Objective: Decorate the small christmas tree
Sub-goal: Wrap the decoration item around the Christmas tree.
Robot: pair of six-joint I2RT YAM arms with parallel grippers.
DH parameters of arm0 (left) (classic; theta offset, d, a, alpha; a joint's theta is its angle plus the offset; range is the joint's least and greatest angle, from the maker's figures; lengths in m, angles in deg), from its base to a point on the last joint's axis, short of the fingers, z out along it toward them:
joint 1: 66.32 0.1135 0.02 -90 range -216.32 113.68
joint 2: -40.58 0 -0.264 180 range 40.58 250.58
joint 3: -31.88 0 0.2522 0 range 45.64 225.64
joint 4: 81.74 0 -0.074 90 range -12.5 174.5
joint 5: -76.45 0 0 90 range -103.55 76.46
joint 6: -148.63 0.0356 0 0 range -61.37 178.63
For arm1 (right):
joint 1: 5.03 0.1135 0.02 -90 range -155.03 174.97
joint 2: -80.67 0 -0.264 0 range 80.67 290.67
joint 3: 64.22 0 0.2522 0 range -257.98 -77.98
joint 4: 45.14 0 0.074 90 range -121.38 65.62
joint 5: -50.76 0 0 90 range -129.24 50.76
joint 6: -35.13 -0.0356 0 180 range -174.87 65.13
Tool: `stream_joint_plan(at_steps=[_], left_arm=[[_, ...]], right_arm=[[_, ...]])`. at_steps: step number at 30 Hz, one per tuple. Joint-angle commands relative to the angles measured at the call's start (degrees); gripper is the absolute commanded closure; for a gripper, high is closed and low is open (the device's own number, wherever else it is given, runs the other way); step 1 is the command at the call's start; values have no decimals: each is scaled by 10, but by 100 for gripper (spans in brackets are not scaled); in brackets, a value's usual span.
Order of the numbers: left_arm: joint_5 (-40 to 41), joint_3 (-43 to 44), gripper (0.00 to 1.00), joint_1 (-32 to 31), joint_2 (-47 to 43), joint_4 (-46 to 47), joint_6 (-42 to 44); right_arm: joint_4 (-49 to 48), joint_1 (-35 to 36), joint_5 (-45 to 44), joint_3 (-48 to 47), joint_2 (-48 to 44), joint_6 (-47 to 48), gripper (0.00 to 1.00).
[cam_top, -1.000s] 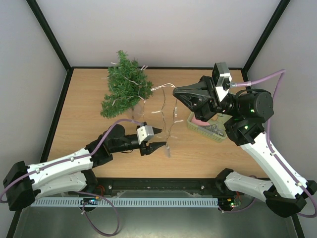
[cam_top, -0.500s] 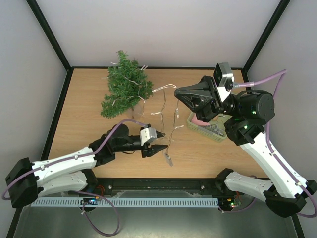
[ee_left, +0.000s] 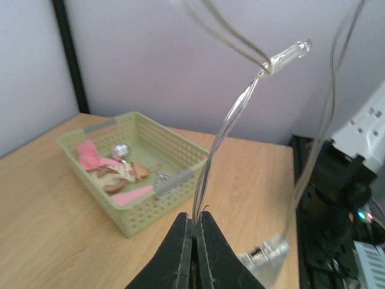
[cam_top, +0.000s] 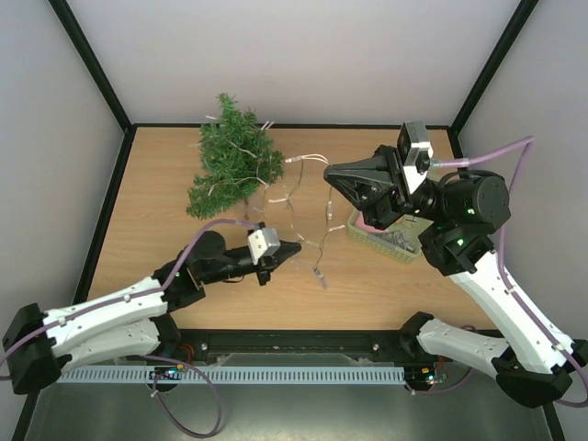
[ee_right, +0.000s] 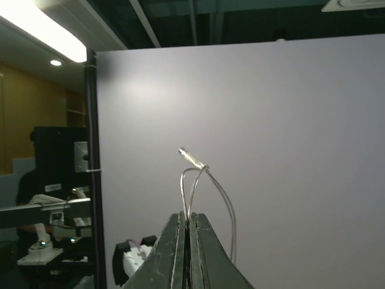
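1. The small christmas tree (cam_top: 234, 165), a bushy dark-green cone of artificial needle branches, is at the far left of the pale wooden bench (cam_top: 152, 216), and pale strands of wire lie among its branches
2. A thin clear-wire string of lights (cam_top: 296, 204) with tiny bulbs runs from the tree's right side across the middle of the bench, hanging in loops between the two arms
3. The right end effector (cam_top: 328, 170) is raised above the bench, its jaws closed on a loop of the wire with one bulb just past the tips. Held this high, it probably lifts the string clear so it can be led towards the tree
4. The left end effector (cam_top: 294, 247) sits low near the front edge, its jaws pinched on a lower length of the same wire, likely to hold the tail apart from the rest
5. A pale-green perforated plastic basket (ee_left: 135, 180) holding pink and silver ornaments sits on the right, partly under the right arm and well apart from the tree
6. The slack loops dangling between the two grips are the main obstacle, since they could snag on branches or on the basket rim
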Motion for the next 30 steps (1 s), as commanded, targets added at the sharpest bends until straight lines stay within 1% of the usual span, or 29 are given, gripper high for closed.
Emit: stream_joint_plan(at_steps=[1,3,5,9,12,15,17,20,23,26,28,30], left_arm=[[119,26,98,-2,-76,-39,-15],[161,29,98,-2,-108,-63,-23],[204,36,98,-2,-135,-93,-28],[299,91,98,-2,-162,-182,-19],[349,136,98,-2,-168,-225,-3],[417,180,97,-1,-170,-275,-4],[460,195,98,0,-176,-291,-6],[503,205,98,5,-179,-299,-4],[527,220,98,25,-175,-307,-6],[545,236,98,63,-168,-321,-22],[524,244,98,99,-168,-327,-36],[484,252,98,138,-167,-329,-50]], right_arm=[[128,3,-65,-1,-23,120,98],[177,3,-111,-2,-31,163,98],[186,3,-151,16,-41,191,98],[231,3,-205,11,-27,266,98],[237,3,-240,12,-17,287,98],[234,3,-280,12,-12,298,98],[236,3,-308,12,-6,312,98],[240,3,-340,10,8,333,98],[238,3,-366,5,24,349,98],[231,3,-381,-8,42,363,98],[230,3,-385,-25,56,370,98],[233,3,-385,-37,66,375,98]])
